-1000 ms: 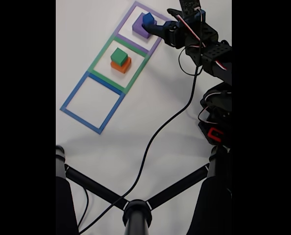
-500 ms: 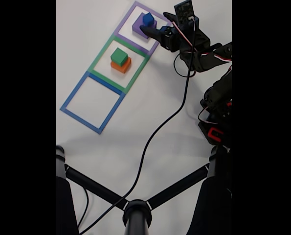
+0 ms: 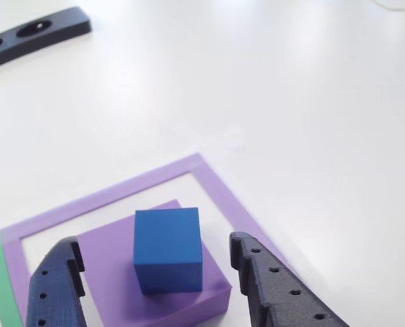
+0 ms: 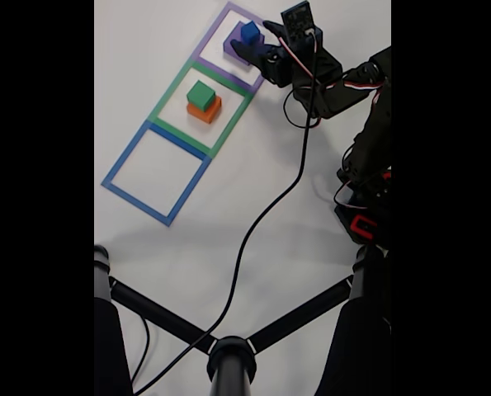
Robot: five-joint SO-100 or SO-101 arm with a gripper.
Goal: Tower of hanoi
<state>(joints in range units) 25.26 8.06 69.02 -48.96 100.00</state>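
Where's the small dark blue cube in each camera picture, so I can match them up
Other view: dark blue cube low and left of centre, on the purple cube, between the open gripper fingers.
Fixed view: dark blue cube near the top, right of centre.
Shared landmark: purple square outline around the stack.

In the other view, the purple cube [image 3: 195, 289] is cut off by the lower edge, and part of its top is covered by the blue cube [image 3: 167, 246] resting on it. Both gripper [image 3: 154, 269] fingers are cropped beside the purple cube, so their bases are not seen. The black strip [image 3: 35, 34] is cut by the left edge. In the fixed view, the orange cube [image 4: 205, 110] is largely covered by the green cube [image 4: 200, 95].
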